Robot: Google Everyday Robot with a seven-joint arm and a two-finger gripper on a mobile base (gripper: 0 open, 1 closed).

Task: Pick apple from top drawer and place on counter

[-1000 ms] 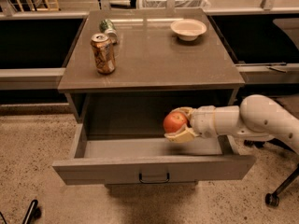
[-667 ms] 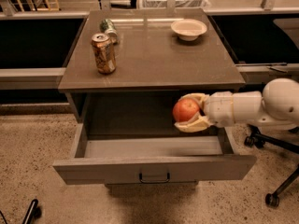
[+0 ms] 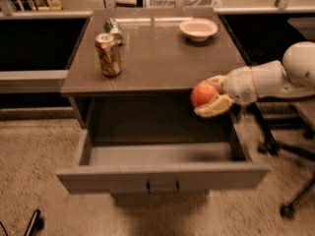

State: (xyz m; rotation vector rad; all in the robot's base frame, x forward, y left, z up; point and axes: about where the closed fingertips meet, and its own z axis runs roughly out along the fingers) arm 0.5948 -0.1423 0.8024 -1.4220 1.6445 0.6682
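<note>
gripper: clamped on the apple, we note, at the bench's front right edge.
apple: in the gripper, above the open top drawer, level with the bench edge.
top drawer: pulled out.
bench: bears upright soda can, cream bowl.

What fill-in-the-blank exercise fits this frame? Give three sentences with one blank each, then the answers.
1. The gripper is shut on the apple, beside the front edge of the ____.
2. The drawer below is not shut but ____.
3. The can nearest the drawer stands ____, and the bowl sits farther back.
Missing words: counter; open; upright.
</note>
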